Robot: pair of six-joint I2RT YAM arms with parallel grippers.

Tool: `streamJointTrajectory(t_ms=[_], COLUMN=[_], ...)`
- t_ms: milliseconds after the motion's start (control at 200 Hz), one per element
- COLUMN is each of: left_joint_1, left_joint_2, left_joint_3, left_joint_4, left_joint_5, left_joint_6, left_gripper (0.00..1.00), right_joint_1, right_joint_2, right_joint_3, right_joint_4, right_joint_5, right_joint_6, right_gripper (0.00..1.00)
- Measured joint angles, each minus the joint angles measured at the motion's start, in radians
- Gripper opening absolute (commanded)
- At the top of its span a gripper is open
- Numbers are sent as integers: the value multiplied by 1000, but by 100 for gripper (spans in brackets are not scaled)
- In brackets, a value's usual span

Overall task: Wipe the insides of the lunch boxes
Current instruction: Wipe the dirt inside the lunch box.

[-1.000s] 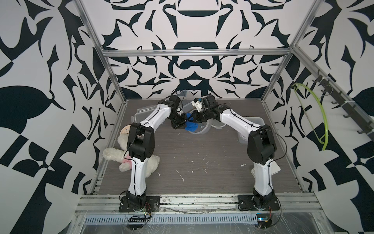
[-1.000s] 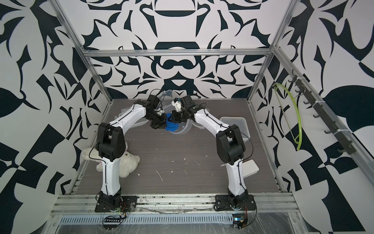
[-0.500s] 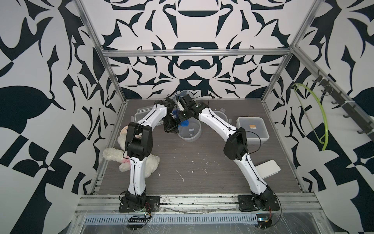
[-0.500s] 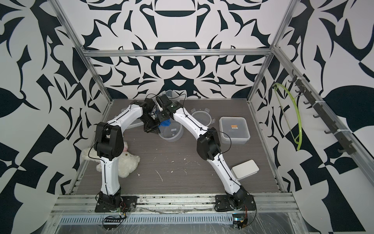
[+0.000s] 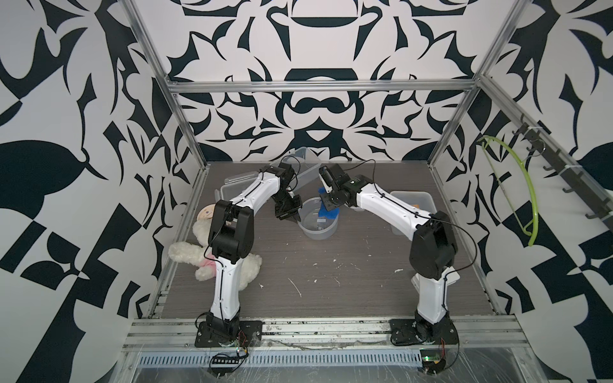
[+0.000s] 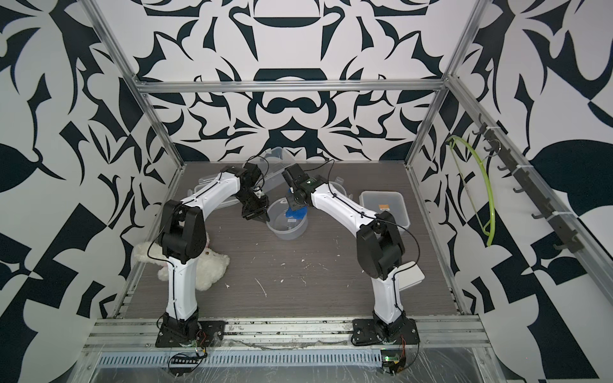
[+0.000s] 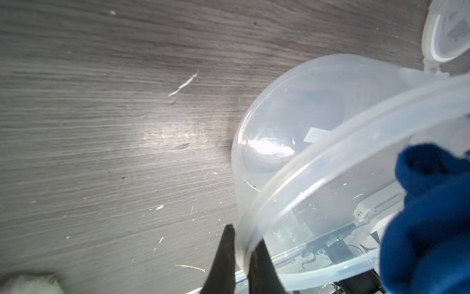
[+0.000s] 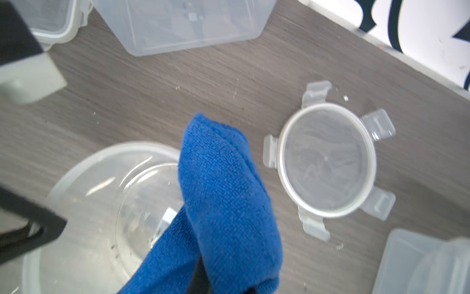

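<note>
Our left gripper (image 7: 243, 241) pinches the rim of the round box (image 5: 317, 228), standing open toward the back of the table (image 5: 331, 285); our right gripper (image 5: 329, 207) clamps a blue cloth (image 8: 223, 193) over its rim.

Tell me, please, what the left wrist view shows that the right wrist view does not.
Only the left wrist view shows the left gripper clamped on the rim of the round lunch box, one finger inside and one outside. Only the right wrist view shows the rectangular lunch box and the round lid whole, lying flat on the table. Both show the round lunch box, the blue cloth over its rim, and the table.
</note>
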Motion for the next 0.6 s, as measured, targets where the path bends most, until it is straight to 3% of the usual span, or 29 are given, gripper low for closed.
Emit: streamJointTrajectory(t_ms=[120,355,600], left_joint_1=[0,0,12], left_joint_2=[0,3,32], left_joint_3=[0,0,1], left_joint_4=[-6,-23,-24], left_joint_5=[-3,-22,-27], left_joint_6=[4,10,10], left_gripper=[0,0,0], right_joint_1=[7,21,175], right_joint_2=[-59,-128,-29], right_joint_3=[-71,-220,-200], right_joint_4=[0,82,183], right_joint_5=[-21,-238,-421], right_joint_6=[26,101,141], right_gripper=[0,0,0])
